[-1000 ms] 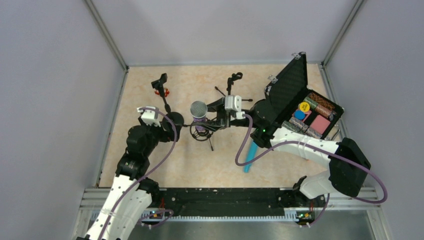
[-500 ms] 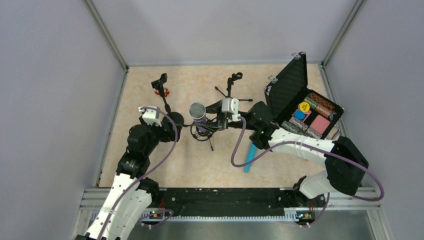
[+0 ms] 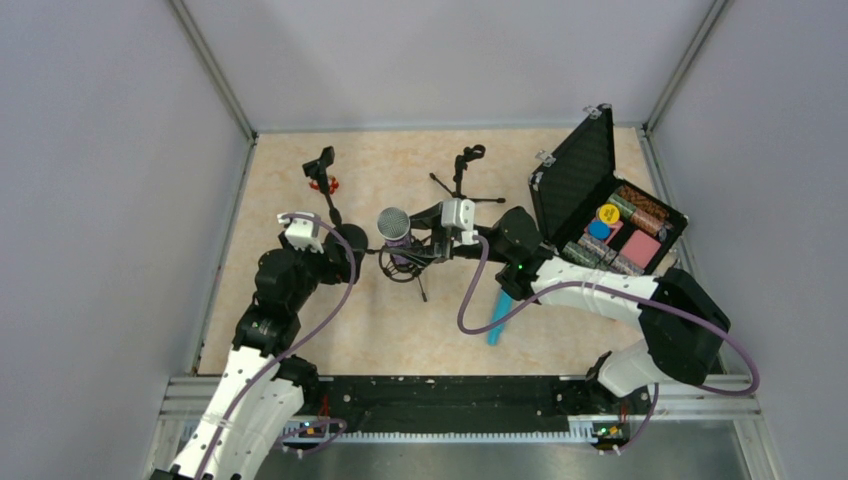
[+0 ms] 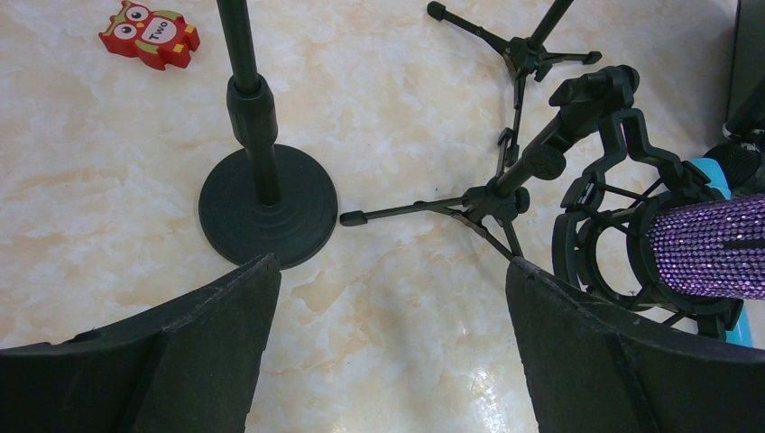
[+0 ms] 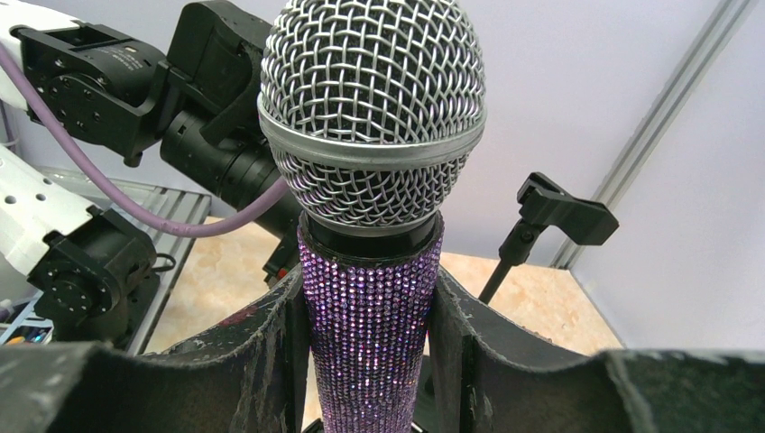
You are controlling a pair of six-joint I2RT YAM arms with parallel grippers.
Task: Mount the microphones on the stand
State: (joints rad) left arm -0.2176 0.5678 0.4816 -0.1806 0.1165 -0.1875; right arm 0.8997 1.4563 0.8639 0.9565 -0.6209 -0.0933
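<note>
Between the two fingers of the right gripper point(image 5: 368, 284) stands the purple microphone point(image 5: 370, 207). It is sparkly, and its silver mesh head sticks up past the fingertips. Both fingers point(image 5: 271, 352) press on its sides, so this gripper is closed tight on it. The bottom end of the microphone is inside the black ring point(image 4: 570, 239) of a small three-leg stand point(image 4: 494, 200).

On the other side of that stand hangs the left gripper point(image 4: 390, 262). Its fingers are spread wide apart and have nothing in them. Just in front of one finger is a second stand with a round flat foot point(image 4: 266, 216). Farther ahead of this gripper are a red owl toy point(image 4: 149, 34) and another three-leg stand point(image 4: 528, 54).

Behind the right gripper, partly under its arm, the turquoise microphone point(image 3: 497, 322) lies flat on the table point(image 3: 380, 330). Off to the side of that arm, a black case point(image 3: 578, 180) stands open with colourful things inside.
</note>
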